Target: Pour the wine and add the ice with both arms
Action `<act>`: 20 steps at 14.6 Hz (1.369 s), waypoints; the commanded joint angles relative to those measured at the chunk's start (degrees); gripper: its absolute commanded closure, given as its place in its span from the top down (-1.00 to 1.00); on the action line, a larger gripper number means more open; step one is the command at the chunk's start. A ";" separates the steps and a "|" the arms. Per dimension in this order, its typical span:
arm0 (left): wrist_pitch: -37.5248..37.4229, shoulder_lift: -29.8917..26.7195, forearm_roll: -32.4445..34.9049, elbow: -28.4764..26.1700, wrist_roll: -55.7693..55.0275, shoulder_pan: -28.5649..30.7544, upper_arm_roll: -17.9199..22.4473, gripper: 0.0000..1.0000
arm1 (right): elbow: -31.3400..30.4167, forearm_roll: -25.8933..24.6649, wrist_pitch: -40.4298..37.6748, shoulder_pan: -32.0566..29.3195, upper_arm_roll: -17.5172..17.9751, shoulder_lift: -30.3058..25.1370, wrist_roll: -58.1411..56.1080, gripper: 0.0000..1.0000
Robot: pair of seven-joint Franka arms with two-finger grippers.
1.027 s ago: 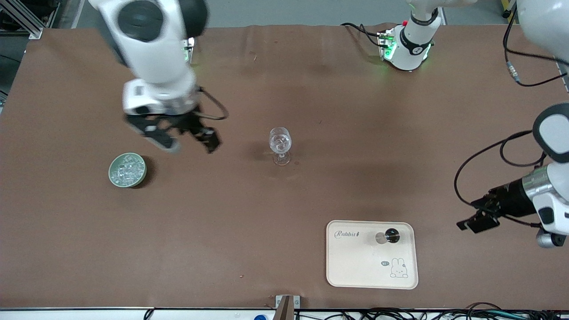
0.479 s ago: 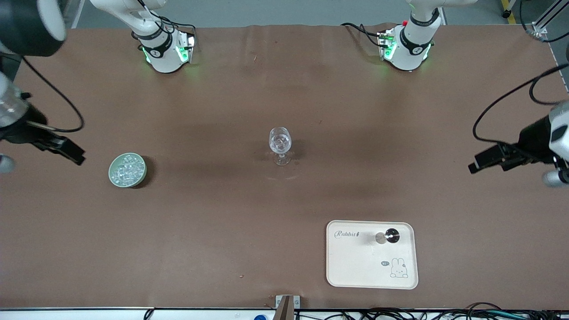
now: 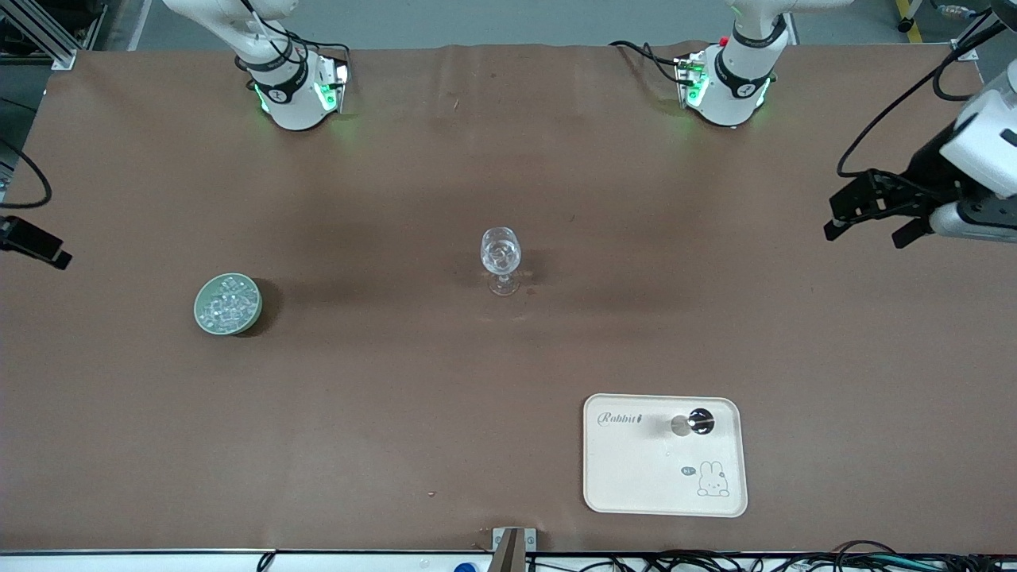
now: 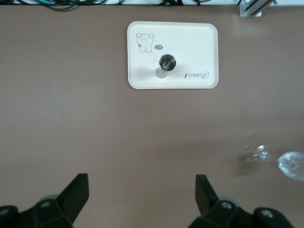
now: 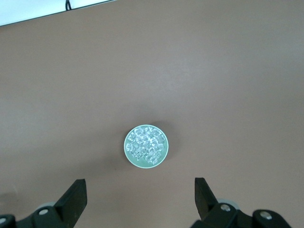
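Observation:
A clear stemmed glass (image 3: 500,258) stands upright at the table's middle, with something clear glinting in its bowl; it also shows in the left wrist view (image 4: 289,164). Ice (image 3: 228,302) fills a small green bowl (image 3: 199,311) toward the right arm's end; in the right wrist view the ice (image 5: 146,145) lies in the bowl (image 5: 127,147). My right gripper (image 5: 140,199) is open and empty, high over the table beside the bowl; only one finger (image 3: 36,245) shows at the front view's edge. My left gripper (image 3: 868,230) is open and empty, high over the left arm's end of the table (image 4: 141,194).
A cream tray (image 3: 636,477) with a rabbit drawing lies nearer the front camera than the glass, toward the left arm's end. A small dark bottle-like thing (image 3: 699,421) stands on it; tray (image 4: 199,47) and thing (image 4: 166,61) show in the left wrist view. Both arm bases (image 3: 294,87) (image 3: 727,79) stand along the table's robot edge.
The right arm swung away from between bowl and glass out to its end of the table. The left gripper moved from beside the tray toward the robots' edge of the table.

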 commanded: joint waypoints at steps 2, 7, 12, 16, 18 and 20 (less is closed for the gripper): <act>-6.24 0.87 6.37 4.27 -0.51 -0.14 -3.63 1.00 | -3.75 0.79 0.25 2.56 -0.21 -3.75 -0.42 1.00; -10.04 -2.37 5.77 2.88 1.25 -0.92 -2.77 0.97 | -3.66 0.79 0.16 2.83 -0.12 -3.75 -0.51 1.00; -9.86 -3.16 5.77 2.35 1.69 -6.29 3.30 0.97 | -3.66 0.79 0.16 2.91 -0.12 -3.75 -0.51 1.00; -9.59 -3.08 5.68 2.00 1.69 -5.76 3.30 0.97 | -3.66 0.79 0.16 2.91 -0.21 -3.75 -0.60 1.00; -9.51 -2.90 4.90 2.00 1.69 -5.76 3.30 0.97 | -3.66 0.79 0.07 2.83 -0.21 -3.75 -0.69 1.00; -9.51 -2.99 4.01 1.30 1.60 -5.68 3.30 0.97 | -3.66 0.79 -0.28 2.83 -0.21 -3.75 -0.69 1.00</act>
